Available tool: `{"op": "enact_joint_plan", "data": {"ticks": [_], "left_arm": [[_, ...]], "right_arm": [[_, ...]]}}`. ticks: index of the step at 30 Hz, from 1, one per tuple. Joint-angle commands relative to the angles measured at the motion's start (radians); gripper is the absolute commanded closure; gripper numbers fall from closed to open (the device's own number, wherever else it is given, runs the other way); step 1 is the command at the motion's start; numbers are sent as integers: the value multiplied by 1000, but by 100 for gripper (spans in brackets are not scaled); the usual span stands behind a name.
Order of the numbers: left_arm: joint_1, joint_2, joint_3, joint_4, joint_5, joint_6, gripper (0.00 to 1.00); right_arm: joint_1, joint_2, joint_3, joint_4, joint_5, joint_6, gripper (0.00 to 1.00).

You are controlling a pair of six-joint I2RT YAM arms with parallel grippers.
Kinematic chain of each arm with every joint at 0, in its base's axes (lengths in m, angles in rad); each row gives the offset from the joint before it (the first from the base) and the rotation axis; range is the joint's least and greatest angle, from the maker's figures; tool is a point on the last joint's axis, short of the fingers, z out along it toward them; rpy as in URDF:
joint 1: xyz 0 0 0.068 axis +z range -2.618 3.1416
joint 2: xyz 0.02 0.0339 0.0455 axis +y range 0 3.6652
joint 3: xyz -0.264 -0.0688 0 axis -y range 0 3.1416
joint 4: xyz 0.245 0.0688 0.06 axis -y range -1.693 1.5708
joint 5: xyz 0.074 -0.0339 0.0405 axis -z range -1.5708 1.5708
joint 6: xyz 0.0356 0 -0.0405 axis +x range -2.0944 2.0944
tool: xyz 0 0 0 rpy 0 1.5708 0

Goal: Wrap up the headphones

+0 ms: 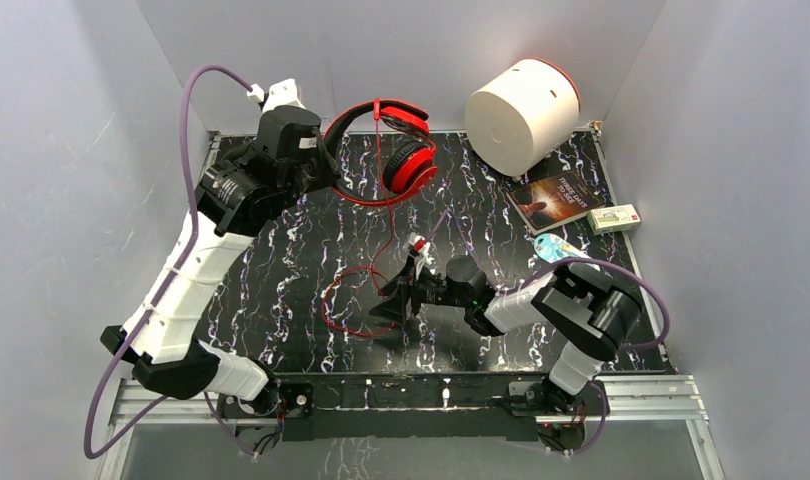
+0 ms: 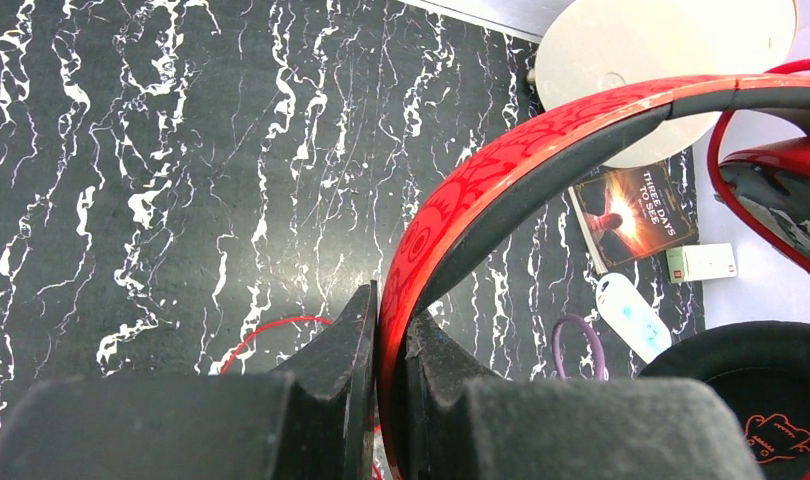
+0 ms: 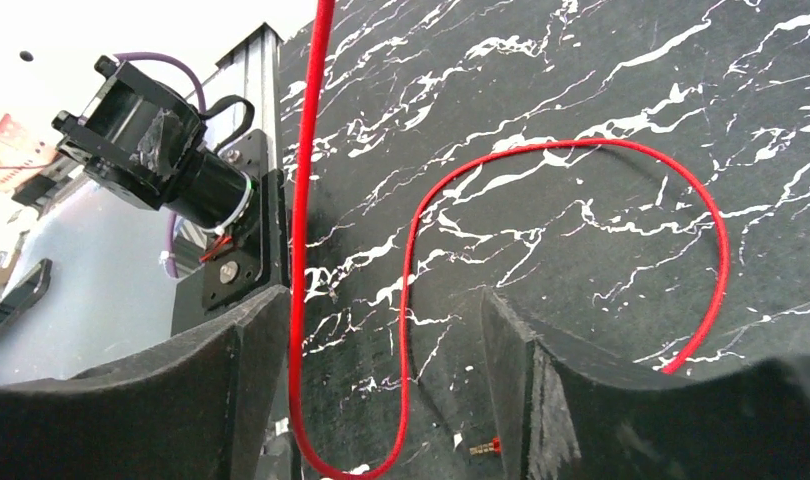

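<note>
Closest to me, the right gripper [image 3: 383, 300] sits low over the black marble table [image 1: 281, 260] with its jaws spread wide. The red cable [image 3: 561, 145] runs straight down between them, right next to the left finger; can't tell if it actually touches. Nothing is pinched there. Just past the fingers the cable lies on the table in a loose open loop.

Off to the right there's a small light-blue thing [image 1: 559, 250] I can't make out. Beyond it are a little white box [image 1: 614, 218] and a book [image 1: 553, 198] lying flat near the right edge.

Further back on the left, the left gripper [image 2: 389, 320] is clamped tight on the headphones [image 1: 411, 165], both fingers squeezing the red headband [image 2: 501, 170] edge-on. They're held up off the table over its far part, with the headband arching over to the right and the earcups hanging at that end. One strand of cable crosses the earcups, a slack loop droops below them, and from there the cable drops toward the right gripper.

At the very back right, a big white drum [image 1: 521, 115] with a red rim lies on its side, tipped against the wall.
</note>
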Motion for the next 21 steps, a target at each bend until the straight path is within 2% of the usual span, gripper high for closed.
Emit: {"op": "enact_joint_plan", "data": {"ticks": [1, 3, 4, 6, 7, 10, 15, 18, 21], "left_arm": [[4, -65, 34, 58, 22, -27, 100], [4, -81, 28, 63, 35, -24, 100], [4, -90, 25, 73, 45, -20, 100], [5, -110, 19, 90, 68, 0, 100], [4, -123, 15, 102, 80, 14, 100], [4, -172, -23, 162, 141, 62, 100], [4, -238, -89, 233, 279, 204, 100], [4, -280, -161, 271, 478, 354, 100], [4, -292, -225, 233, 672, 460, 100]], "right_arm": [[11, 35, -2, 193, -9, 30, 28], [11, 28, 2, 173, 9, 29, 39], [1, 18, 5, 147, 15, 30, 51], [-34, -21, -3, 67, 32, 44, 91], [-51, -48, -12, 29, 47, 53, 100], [-149, -128, -89, -12, 20, 60, 100], [-262, -306, -141, -213, -29, 21, 100], [-310, -421, -64, -449, -33, -62, 100], [-357, -453, 104, -751, -25, -172, 100]]}}
